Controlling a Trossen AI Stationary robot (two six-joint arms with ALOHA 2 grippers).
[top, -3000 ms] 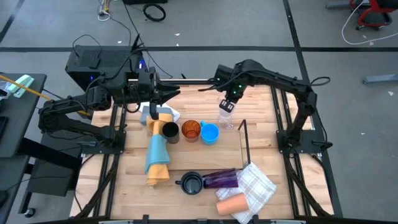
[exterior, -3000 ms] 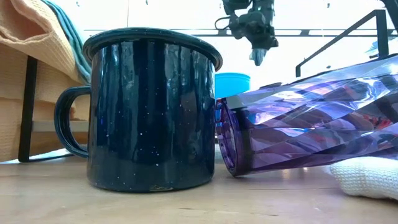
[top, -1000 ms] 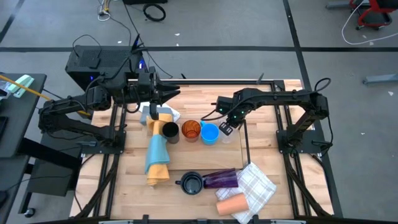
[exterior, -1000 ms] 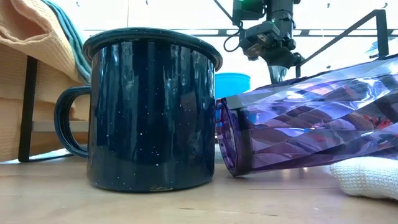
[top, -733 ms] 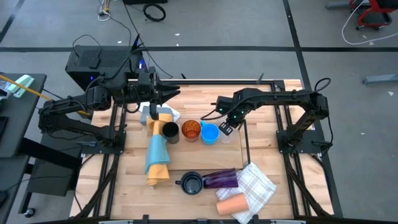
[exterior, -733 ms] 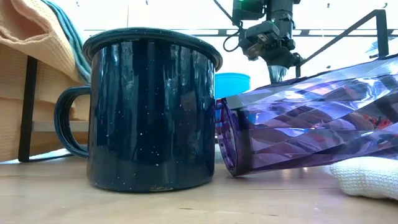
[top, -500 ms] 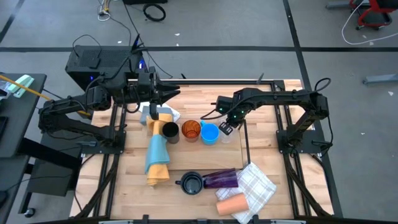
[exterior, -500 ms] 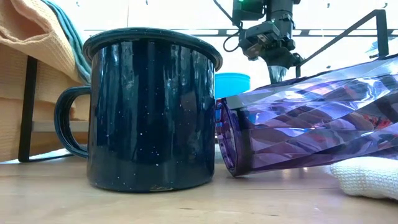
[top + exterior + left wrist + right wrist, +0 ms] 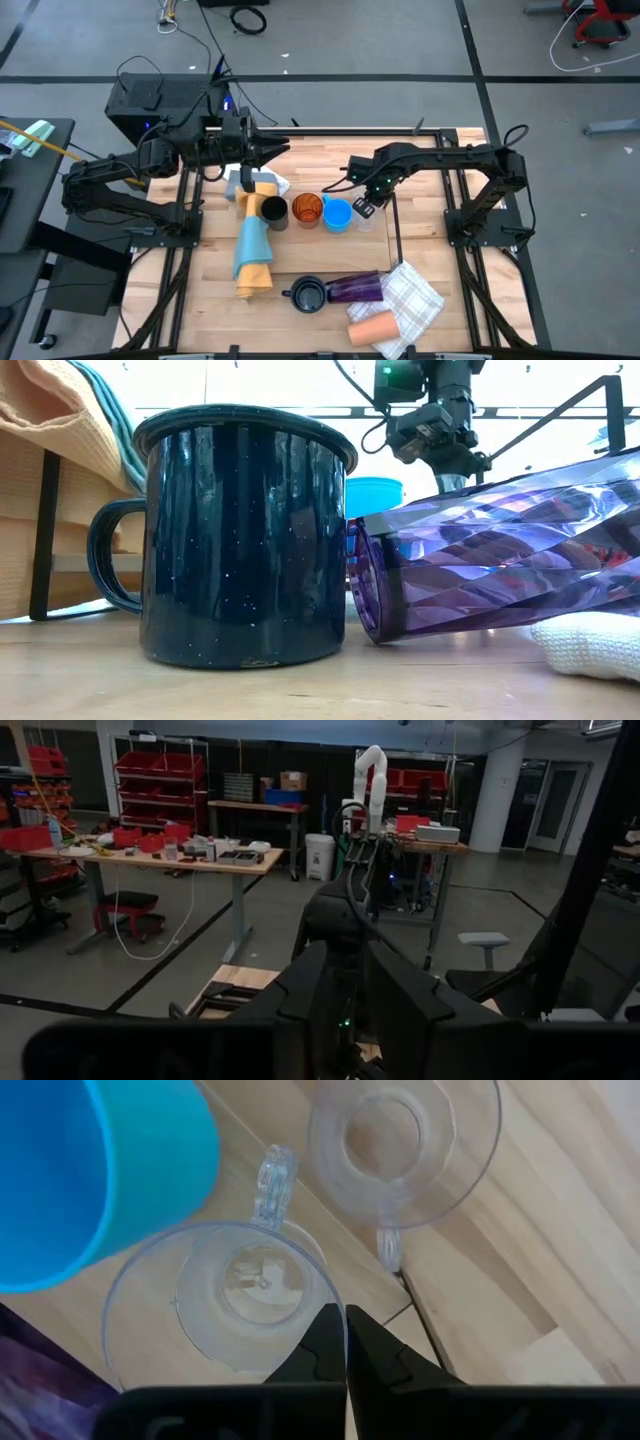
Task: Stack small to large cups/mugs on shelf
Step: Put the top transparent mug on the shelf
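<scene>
**A:** Right gripper (image 9: 345, 1318) is seen pinched shut on the rim of a clear handled mug (image 9: 225, 1295). The mug's set upright on the shelf board, just beside the blue cup (image 9: 100, 1170) and near the wire frame (image 9: 394, 235). How's it expected to handle?

**B:** Prob light, stiff, slick & breakable, imo. A thin-rim pinch could be lost if it's tilted. A hold opposite the handle, kept level, would be advised.

**A:** Anything hidden?

**B:** Mug's barely made out in the high view, clear on wood. In the low view it's blocked by the purple tumbler (image 9: 500, 550) & dark mug (image 9: 240, 530). Most of the shelf can't be traced. Left gripper (image 9: 280, 150) is parked back-left, part open.
</scene>
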